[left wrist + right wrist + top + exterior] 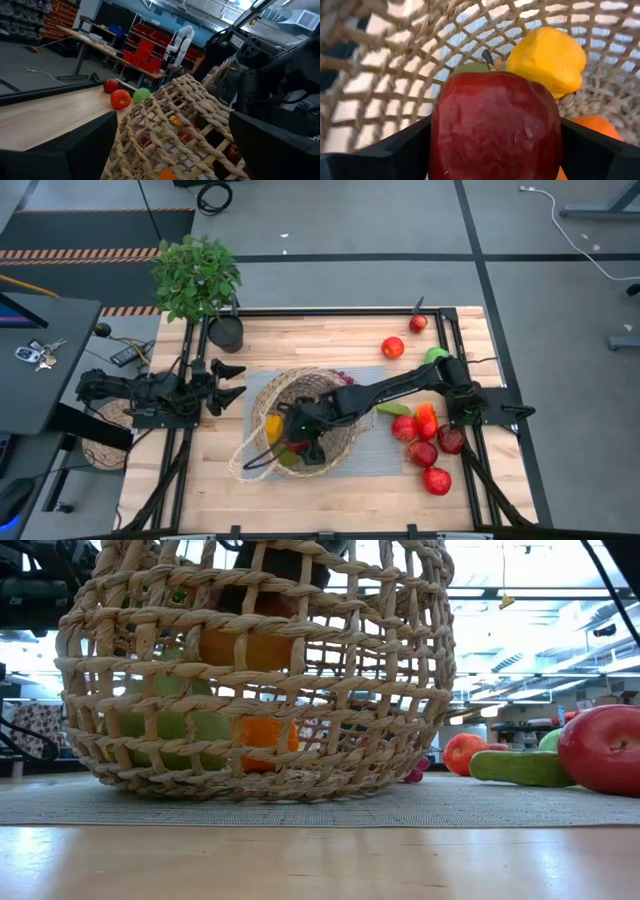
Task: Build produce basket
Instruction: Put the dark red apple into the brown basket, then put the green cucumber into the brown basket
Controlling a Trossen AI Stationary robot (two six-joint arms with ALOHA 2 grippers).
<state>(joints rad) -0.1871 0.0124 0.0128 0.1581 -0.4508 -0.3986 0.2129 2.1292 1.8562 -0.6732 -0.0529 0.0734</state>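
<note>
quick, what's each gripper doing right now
Left gripper: open, empty, beside the basket.
Right gripper: inside the basket, shut on a red apple.

light butcher-block wooden table [330, 485] carrying a grey rectangular woven mat [385, 455], a black plant pot [226, 333], and several loose red apples [392, 347]; the tan round wicker basket [300, 385] rests on the mat.

A potted plant [197, 278] sits on the table, and keys [34, 354] sit beside it.
</note>
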